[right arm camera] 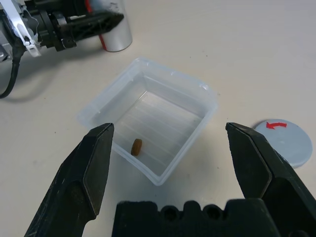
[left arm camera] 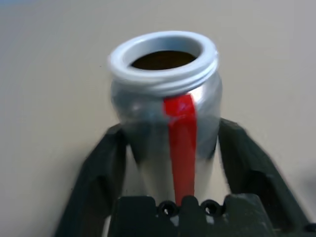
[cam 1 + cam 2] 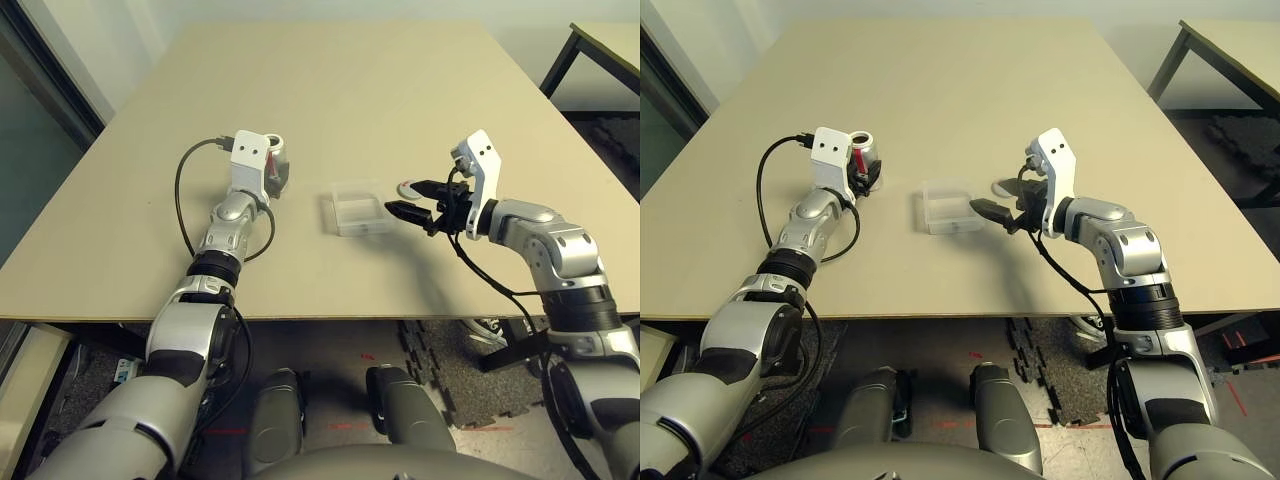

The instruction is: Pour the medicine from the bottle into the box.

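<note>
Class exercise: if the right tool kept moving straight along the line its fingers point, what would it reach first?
Most likely the box: the right tool stands open and aimed at its near wall, though the gap is hard to judge.

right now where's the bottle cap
The cap lies flat on the table, on the robot's right, beside the box and next to the right hand.

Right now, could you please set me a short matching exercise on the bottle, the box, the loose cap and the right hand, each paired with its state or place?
Things:
1. bottle
2. box
3. loose cap
4. right hand

States or places:
A. open, poised at the box
B. lies flat on the table, red arrow up
C. uncapped, upright, gripped by the left hand
D. holds one small brown pill

Pairs: 1-C, 2-D, 3-B, 4-A
</note>
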Robot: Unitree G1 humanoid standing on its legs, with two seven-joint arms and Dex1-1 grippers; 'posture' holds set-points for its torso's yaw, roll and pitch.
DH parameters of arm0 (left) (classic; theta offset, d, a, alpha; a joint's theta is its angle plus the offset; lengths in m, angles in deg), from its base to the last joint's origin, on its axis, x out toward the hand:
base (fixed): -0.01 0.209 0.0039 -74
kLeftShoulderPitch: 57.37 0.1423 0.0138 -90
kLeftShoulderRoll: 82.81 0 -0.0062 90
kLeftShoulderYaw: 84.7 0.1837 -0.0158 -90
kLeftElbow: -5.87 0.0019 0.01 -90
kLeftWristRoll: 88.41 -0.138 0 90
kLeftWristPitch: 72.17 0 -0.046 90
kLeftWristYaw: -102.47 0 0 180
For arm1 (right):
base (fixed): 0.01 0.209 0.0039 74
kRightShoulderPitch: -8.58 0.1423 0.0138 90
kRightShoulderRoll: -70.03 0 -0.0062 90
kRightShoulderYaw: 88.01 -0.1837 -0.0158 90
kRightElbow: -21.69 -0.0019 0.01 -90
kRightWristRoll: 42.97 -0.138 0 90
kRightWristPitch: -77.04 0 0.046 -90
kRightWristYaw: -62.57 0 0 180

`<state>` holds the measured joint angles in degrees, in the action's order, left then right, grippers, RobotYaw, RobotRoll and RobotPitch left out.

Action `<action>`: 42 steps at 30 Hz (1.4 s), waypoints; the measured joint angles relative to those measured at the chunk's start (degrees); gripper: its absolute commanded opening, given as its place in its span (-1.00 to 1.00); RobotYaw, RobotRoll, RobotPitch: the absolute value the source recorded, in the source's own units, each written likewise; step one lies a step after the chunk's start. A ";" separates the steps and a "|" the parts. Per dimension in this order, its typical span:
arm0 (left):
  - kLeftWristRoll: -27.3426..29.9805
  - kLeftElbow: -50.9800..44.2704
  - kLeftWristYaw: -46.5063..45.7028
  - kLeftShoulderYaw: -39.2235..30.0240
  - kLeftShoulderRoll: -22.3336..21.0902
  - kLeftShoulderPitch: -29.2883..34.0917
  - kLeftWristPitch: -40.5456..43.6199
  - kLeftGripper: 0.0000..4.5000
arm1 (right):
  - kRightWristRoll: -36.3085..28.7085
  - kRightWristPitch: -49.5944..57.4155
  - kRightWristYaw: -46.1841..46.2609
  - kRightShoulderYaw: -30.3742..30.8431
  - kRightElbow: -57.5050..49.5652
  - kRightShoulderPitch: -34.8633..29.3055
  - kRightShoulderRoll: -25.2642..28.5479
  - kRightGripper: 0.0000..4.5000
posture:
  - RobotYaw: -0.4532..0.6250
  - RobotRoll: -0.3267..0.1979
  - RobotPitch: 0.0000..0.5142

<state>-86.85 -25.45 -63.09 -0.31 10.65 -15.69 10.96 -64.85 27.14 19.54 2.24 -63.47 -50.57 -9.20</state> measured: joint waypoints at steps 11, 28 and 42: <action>0.01 1.05 0.07 -0.03 -0.37 -0.02 -2.24 0.99 | -0.03 -0.02 0.03 -0.52 0.00 0.00 -0.06 1.00 | -0.38 0.25 -0.63; 1.80 -1.83 3.39 -0.62 -0.46 3.33 -3.11 0.99 | -1.71 0.52 0.83 -2.04 -0.31 0.61 -0.42 1.00 | -0.36 0.25 -0.58; 9.17 -42.36 4.81 -3.61 -0.76 27.98 14.08 0.99 | 2.18 -13.39 23.41 -14.70 11.93 4.62 -6.98 1.00 | -0.26 0.25 -0.52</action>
<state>-77.67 -67.81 -58.28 -3.92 9.89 12.29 25.04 -62.66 13.75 42.94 -12.46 -51.54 -45.95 -16.18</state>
